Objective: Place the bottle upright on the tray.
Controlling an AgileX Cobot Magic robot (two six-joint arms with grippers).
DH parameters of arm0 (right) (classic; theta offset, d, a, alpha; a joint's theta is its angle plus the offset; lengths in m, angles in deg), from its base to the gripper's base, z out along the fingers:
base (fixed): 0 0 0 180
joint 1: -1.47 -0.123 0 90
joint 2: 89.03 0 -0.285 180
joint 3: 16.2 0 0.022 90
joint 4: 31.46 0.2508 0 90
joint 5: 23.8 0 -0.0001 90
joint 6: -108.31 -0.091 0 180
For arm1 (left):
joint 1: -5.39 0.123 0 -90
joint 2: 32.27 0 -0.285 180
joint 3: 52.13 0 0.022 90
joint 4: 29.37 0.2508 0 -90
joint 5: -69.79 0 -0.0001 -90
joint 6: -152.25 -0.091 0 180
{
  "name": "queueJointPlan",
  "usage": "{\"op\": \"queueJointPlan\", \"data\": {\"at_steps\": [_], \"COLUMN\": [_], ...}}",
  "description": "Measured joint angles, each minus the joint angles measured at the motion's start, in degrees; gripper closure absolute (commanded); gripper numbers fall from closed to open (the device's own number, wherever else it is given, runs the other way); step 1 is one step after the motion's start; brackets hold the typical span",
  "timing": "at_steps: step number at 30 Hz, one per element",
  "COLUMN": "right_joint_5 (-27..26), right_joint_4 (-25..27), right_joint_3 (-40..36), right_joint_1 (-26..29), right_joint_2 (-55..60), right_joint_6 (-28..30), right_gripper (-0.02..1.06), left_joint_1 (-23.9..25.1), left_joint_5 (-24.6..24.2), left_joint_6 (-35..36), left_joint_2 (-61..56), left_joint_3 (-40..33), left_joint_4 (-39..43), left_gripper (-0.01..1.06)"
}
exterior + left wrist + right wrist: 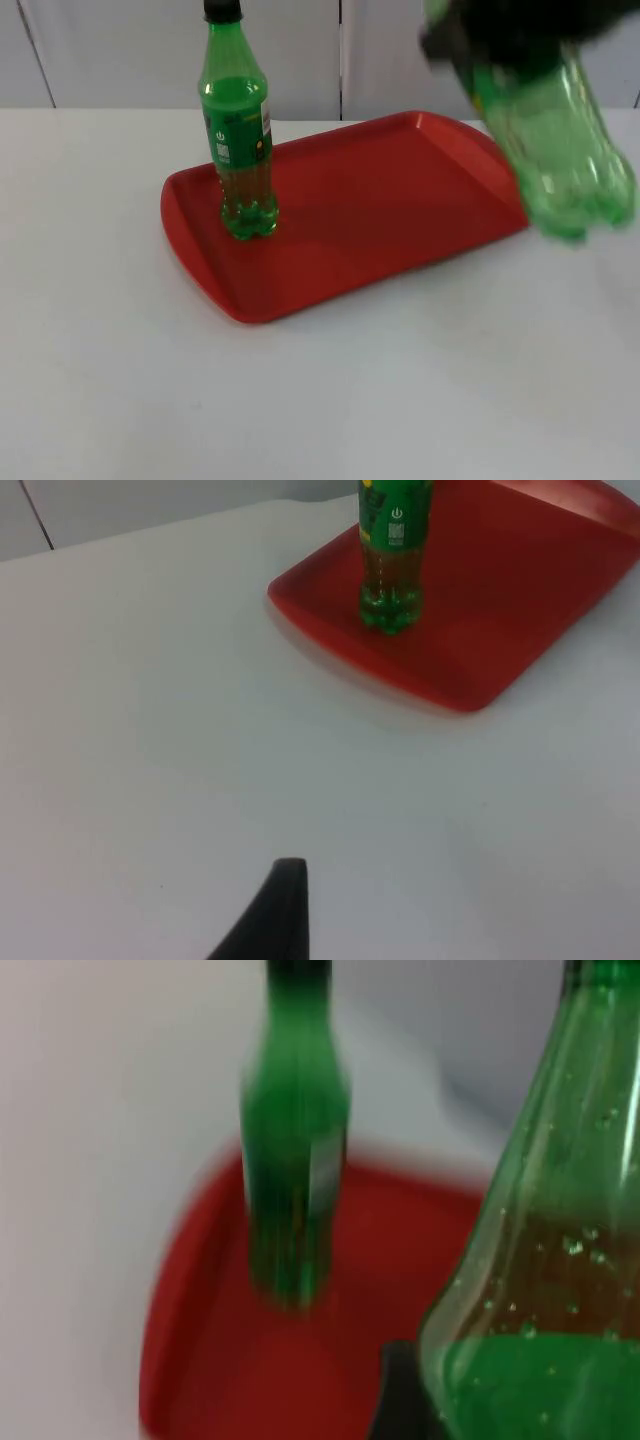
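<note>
Bottle [560, 160] number two, a green one, is hanging in the air in my right gripper [470, 45], which is closing around its upper part near the neck. In the top view the gripper is a dark blurred shape above the far right corner of the red tray [400, 220]. The bottle is tilting, with its base pointing down and toward the right side, and the base is hovering over the white table [320, 400] just past the tray's right edge, so it is not touching the tray. In my right wrist view I am seeing the clear green shoulder of this bottle [560, 1260] very close, with small drops inside the wall and green liquid lower down.

Further out, another green bottle [238, 130] with a black cap and a label is standing upright on the left part of the tray. My left wrist view is showing it [392, 560] standing near the tray's [520, 630] corner.

My left gripper [270, 915] is waiting over the bare table, well apart from the tray. Its fingers are open.
</note>
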Motion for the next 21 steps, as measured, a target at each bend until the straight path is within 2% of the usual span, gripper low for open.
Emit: {"op": "queueJointPlan", "data": {"at_steps": [2, 4, 5, 6, 15, 18, 19, 21], "right_joint_5": [-10.3, -12.5, -17.2, -19.6, -24.8, -30.0, -30.0, -36.0], "right_joint_4": [-2.0, -2.1, -2.2, -2.4, -2.4, -2.4, -2.4, -2.4], "right_joint_3": [0.0, 0.0, 0.0, 0.0, 0.0, 0.0, 0.0, 0.0], "right_joint_1": [1.0, 1.4, 2.8, 4.1, 11.9, 14.5, 14.5, 16.0], "right_joint_2": [-2.8, -3.0, -3.4, -3.4, -3.1, -1.9, -1.9, 0.1], "right_joint_6": [0.0, 0.0, 0.0, 0.0, -2.4, -3.1, -3.1, -3.2], "right_gripper": [1.05, 1.05, 1.05, 1.05, 1.05, 1.05, 1.05, 1.05], "left_joint_1": [0.0, 0.0, 0.0, 0.0, 0.0, 0.0, 0.0, 0.0], "left_joint_5": [0.0, 0.0, 0.0, 0.0, 0.0, 0.0, 0.0, 0.0], "left_joint_6": [0.0, 0.0, 0.0, 0.0, 0.0, 0.0, 0.0, 0.0], "left_joint_2": [0.0, 0.0, 0.0, 0.0, 0.0, 0.0, 0.0, 0.0], "left_joint_3": [0.0, 0.0, 0.0, 0.0, 0.0, 0.0, 0.0, 0.0], "left_joint_4": [0.0, 0.0, 0.0, 0.0, 0.0, 0.0, 0.0, 0.0], "left_gripper": [0.00, 0.00, 0.00, 0.00, 0.00, 0.00, 0.00, 0.00]}}
